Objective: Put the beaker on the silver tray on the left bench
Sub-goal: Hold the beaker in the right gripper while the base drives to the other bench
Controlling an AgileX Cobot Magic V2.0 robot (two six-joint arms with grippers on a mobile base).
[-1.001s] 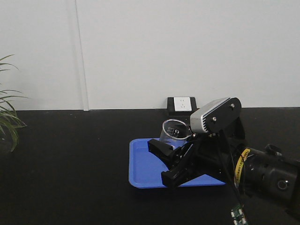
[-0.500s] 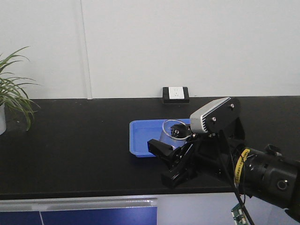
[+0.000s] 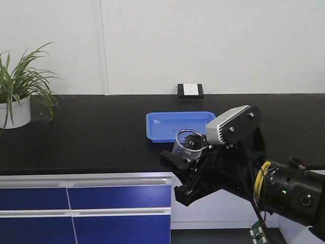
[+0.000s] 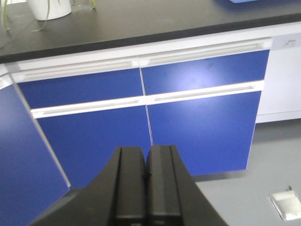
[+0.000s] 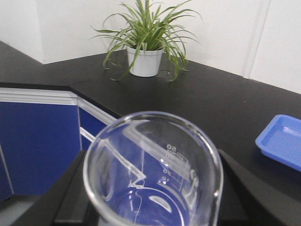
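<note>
Lower centre of the front view, the right gripper [image 5: 153, 193] pinches the beaker [image 3: 189, 145] by its sides (thin glass: probably light, slick, breakable; a gentle mid-wall hold suits). The left gripper [image 4: 146, 157] is pressed together, empty.

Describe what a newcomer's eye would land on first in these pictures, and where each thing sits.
The clear glass beaker fills the right wrist view, clamped in the right tool. Behind it in the front view, a bright blue tray lies on the black bench top, with a potted plant at the far left by the wall.
</note>
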